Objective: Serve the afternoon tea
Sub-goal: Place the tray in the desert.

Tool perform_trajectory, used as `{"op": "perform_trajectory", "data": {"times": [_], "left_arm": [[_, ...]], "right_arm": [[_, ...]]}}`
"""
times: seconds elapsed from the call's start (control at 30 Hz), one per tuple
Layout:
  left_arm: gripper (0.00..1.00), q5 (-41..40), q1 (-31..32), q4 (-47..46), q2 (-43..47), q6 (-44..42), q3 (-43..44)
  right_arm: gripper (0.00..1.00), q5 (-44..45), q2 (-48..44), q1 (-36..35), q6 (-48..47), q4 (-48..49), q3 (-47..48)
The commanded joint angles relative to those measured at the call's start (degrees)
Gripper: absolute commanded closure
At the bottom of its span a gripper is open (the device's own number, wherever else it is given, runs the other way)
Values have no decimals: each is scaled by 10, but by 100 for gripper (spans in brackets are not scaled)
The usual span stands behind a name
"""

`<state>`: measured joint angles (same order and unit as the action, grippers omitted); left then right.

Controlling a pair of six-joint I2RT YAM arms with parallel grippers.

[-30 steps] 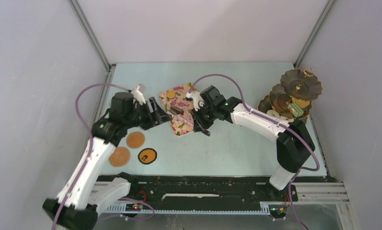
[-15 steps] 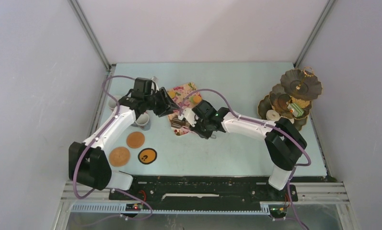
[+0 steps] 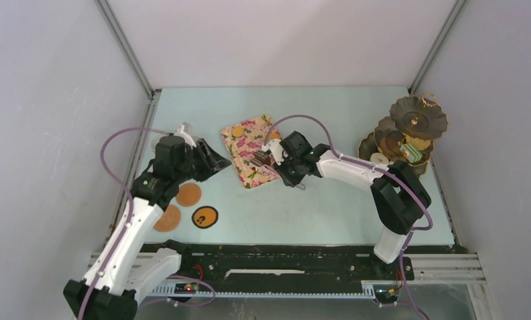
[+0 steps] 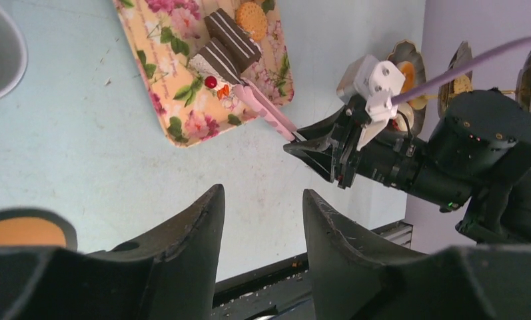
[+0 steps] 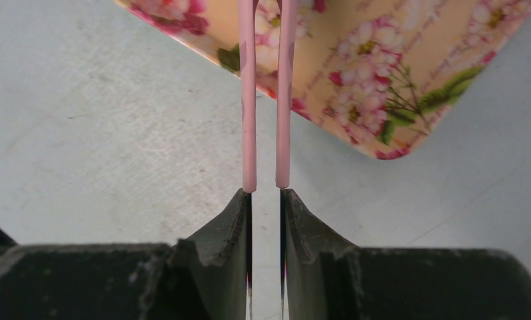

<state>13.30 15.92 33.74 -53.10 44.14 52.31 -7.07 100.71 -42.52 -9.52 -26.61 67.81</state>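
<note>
The tray [image 3: 246, 171] lies mid-table with cake slices [image 4: 232, 35] on it, coasters [image 3: 188, 195] near left, the stand [image 3: 419, 119] at far right.

No legible text, numbers or brands showing.
Faint cursive script is running across the floral tray [image 5: 449, 40], too blurred to read; the black-rimmed orange coaster [image 3: 204, 217] is showing a dark mark, too small to make out.

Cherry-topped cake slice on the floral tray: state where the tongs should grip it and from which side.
Likely its long layered sides, mid-length, approached from the end facing the pink tongs in the right tool. The cherry-topped cake slice lies roughly in line with them; a second slice alongside leaves little room.
</note>
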Motion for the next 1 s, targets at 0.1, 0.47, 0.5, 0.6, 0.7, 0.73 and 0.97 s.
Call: {"op": "perform_trajectory", "data": {"times": [0.1,0.47,0.5,0.6,0.7,0.73,0.97], "left_arm": [[48,-24,-5,34,67,23,-12],[47,-25,-5,64,79,20,22],[46,-25,-4,64,81,21,22],[46,-23,-4,66,83,21,23],[46,-21,-4,69,84,20,26],[46,-21,-5,68,85,20,26],[45,-11,-4,58,77,19,31]], "right_arm": [[76,-5,28,-18,73,64,-3],[60,-23,39,-22,78,115,-50],[60,-25,38,-21,78,117,-52],[64,-32,28,-20,83,112,-54],[65,-51,-4,-17,85,96,-58],[66,-54,-14,-17,83,89,-58],[66,-53,-74,4,86,47,-64]]}}
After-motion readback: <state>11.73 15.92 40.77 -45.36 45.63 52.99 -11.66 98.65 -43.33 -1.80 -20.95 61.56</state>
